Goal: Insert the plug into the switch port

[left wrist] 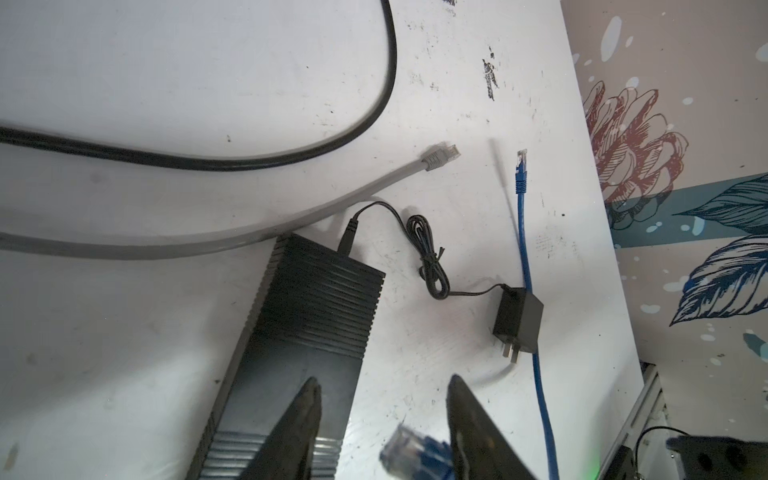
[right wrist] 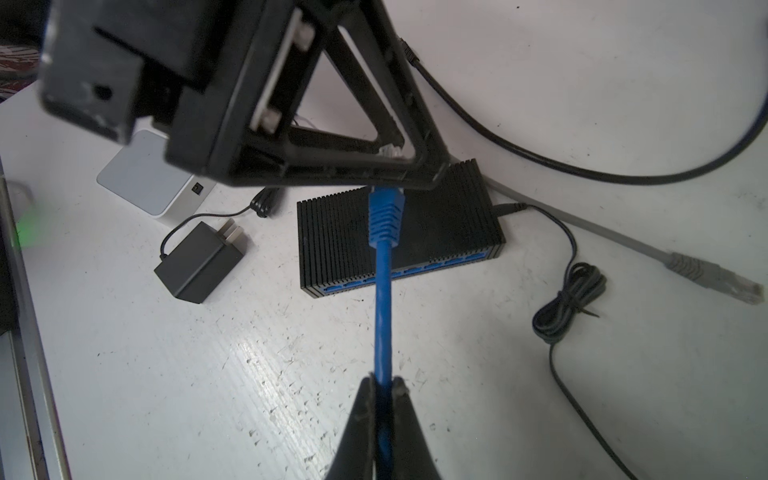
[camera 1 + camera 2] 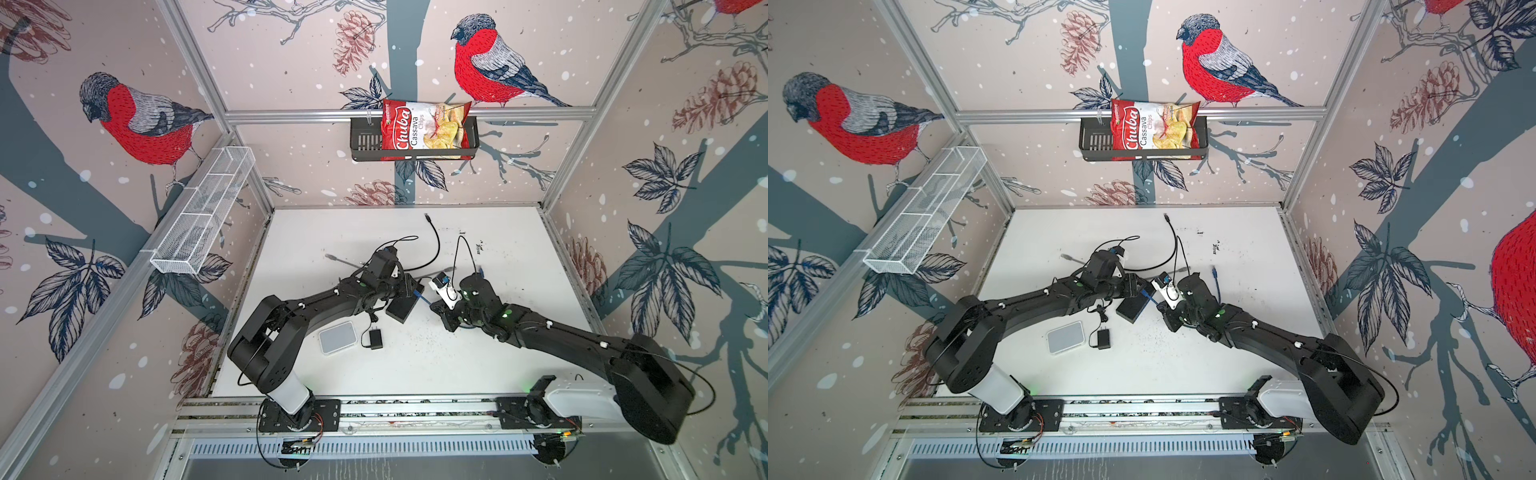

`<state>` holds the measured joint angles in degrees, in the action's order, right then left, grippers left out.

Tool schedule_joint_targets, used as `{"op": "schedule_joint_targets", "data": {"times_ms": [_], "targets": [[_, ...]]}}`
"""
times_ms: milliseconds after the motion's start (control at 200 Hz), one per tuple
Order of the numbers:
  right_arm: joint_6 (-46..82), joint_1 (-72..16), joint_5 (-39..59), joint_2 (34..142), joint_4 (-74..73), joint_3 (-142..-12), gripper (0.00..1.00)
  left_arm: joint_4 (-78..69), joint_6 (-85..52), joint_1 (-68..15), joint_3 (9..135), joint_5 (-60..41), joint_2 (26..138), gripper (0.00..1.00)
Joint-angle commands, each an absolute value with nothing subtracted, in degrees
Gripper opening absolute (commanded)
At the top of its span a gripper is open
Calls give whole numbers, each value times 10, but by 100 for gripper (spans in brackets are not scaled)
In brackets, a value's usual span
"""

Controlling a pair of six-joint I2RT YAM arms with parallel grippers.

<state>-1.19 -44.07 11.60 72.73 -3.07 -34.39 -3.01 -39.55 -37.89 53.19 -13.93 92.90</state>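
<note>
red chip bag [image 3: 424,129] printed "Chuba Cassava Chips", in black wall basket [image 3: 363,140]

A white worktop [image 2: 166,374], scuffed with black flecks, carries a black ribbed plastic switch box [image 2: 399,232] whose port row is bright blue. Over the switch box is a bright blue ribbed plug [image 2: 386,212] with a clear tip, on a matching blue round cable [image 2: 383,299]. The left tool [image 1: 384,379] and right tool [image 2: 384,380] are matte black. Near the switch box lie a light grey round cable [image 2: 685,266], a glossy black round cable [image 2: 540,156], a matte black boxy power adapter [image 2: 199,262] and a pale grey-white square plastic box [image 2: 145,174]. Beyond the switch box, pale pink wallpaper [image 3: 291,62] shows red-breasted grey birds, rust pine cones and slate-blue branches with white flecks. A red-and-white crisp bag [image 3: 424,126] sits in a black metal basket [image 3: 365,139].
</note>
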Motion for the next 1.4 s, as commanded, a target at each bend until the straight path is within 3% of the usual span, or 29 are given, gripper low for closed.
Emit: {"op": "schedule_joint_targets", "data": {"times_ms": [0,90,335,475,911,1296,1396], "targets": [[-7,-443,102,728,-57,-344,10,-57,-434,-386,538,-176,934,48],[-8,-445,99,730,-58,-343,10,-52,-439,-388,544,-178,939,45],[-11,-447,93,734,-65,-338,11,-55,-440,-388,551,-177,951,22],[-11,-447,93,740,-66,-337,13,-54,-439,-390,551,-172,951,16],[8,-459,78,775,-145,-343,27,-46,-436,-398,554,-164,952,13],[27,-461,87,833,-210,-349,24,-50,-432,-398,548,-156,938,13],[28,-460,88,843,-219,-352,18,-56,-433,-398,544,-156,937,13]]}}
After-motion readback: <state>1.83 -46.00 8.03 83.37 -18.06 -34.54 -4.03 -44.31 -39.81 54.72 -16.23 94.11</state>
